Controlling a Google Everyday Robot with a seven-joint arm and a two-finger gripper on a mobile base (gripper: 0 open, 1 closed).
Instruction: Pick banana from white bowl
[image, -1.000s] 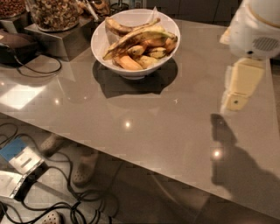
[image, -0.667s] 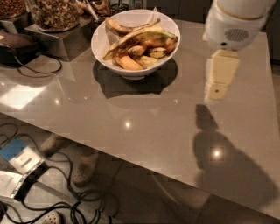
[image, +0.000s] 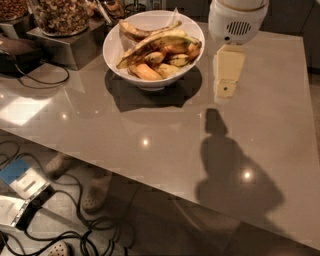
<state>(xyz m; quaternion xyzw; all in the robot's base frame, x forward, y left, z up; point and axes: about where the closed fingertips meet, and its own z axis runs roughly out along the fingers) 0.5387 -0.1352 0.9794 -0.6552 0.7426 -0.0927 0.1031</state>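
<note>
The white bowl (image: 114, 56) stands at the back of the grey table (image: 150, 145), left of centre. The banana (image: 150, 44), long, dull yellow with dark brown blotches, lies diagonally across the top of the pile, from the bowl's front left to its right rim. Short yellow-orange bananas (image: 145, 71) lie under it, and a curved brownish one (image: 135, 32) lies behind it. My gripper (image: 226, 90), cream-coloured under the white wrist housing (image: 237, 22), hangs above the table just right of the bowl, apart from it and holding nothing that I can see.
A metal stand (image: 65, 47) with jars of nuts (image: 60, 15) is at the back left, with a black cable (image: 37, 80) on the table beside it. The table's front edge runs diagonally; below it the floor holds cables (image: 75, 235) and shoes (image: 95, 192).
My arm and gripper have moved left across the table from its right side and now hang close beside the bowl. The bowl and the bananas have not moved.
</note>
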